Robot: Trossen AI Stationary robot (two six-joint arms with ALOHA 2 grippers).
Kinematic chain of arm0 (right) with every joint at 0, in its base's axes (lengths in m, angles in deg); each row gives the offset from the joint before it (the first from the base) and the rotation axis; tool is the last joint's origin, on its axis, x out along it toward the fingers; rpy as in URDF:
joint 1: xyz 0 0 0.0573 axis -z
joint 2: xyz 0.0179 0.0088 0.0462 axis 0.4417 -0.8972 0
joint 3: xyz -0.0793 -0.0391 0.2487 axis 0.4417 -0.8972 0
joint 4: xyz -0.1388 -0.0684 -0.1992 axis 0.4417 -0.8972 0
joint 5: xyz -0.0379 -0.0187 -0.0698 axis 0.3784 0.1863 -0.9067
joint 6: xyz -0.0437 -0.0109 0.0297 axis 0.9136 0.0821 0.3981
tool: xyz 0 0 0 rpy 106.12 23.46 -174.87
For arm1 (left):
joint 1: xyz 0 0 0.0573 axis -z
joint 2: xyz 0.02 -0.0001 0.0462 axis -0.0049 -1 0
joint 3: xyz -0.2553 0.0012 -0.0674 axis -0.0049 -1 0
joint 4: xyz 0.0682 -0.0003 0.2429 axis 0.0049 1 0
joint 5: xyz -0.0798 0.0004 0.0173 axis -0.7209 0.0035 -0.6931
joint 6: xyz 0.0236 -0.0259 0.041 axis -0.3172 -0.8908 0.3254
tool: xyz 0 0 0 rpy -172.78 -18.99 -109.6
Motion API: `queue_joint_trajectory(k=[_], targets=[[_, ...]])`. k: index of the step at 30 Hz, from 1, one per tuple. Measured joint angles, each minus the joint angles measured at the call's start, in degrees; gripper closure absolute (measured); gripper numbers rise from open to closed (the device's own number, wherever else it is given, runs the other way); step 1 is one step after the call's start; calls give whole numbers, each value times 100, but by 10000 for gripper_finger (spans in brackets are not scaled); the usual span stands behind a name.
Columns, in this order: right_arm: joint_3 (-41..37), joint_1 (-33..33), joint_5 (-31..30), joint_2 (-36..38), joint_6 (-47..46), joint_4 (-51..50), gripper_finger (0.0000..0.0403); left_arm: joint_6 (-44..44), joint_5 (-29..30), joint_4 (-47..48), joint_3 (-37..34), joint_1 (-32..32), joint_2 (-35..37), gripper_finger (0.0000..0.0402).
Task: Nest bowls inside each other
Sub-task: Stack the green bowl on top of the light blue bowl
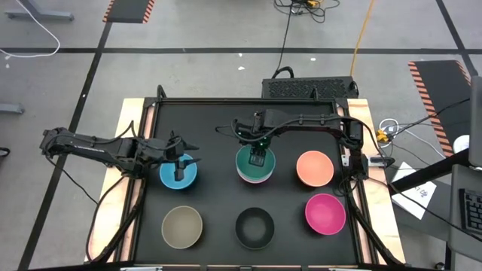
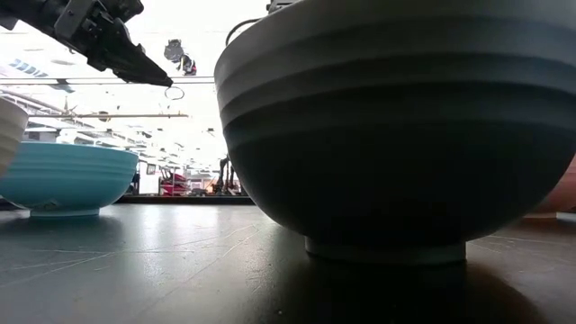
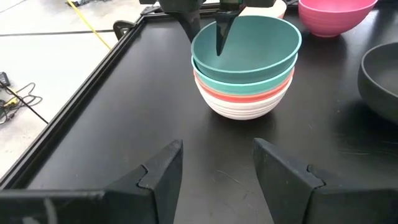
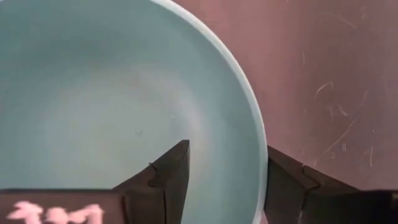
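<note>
I see the right gripper (image 1: 257, 156) with jaws spread astride the rim of the green bowl (image 3: 249, 46), nested atop the pink-and-white stack (image 3: 244, 99) mid-counter, the left gripper (image 1: 179, 163) spread over the blue bowl (image 1: 178, 174); lifting carelessly could snag that rim and tip it.

Right gripper (image 1: 258, 156) pointing straight down, jaws parted; left gripper (image 1: 179, 162) hanging level, jaws parted, nothing between.
</note>
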Motion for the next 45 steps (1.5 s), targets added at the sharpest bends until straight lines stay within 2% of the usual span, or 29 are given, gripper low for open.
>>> queue_joint_trajectory(k=[9,20,31,36,45], targets=[[0,75,270,6,182,108,209,-25,-111,3,0,2,-7,204],[4,288,280,7,232,191,162,-21,-102,7,0,192,-13,204],[8,356,473,7,427,308,158,-10,27,4,0,380,-13,204],[-274,395,595,39,429,685,158,-45,29,4,0,424,-13,204],[-503,597,731,48,425,789,158,-49,31,2,0,448,-13,204]])
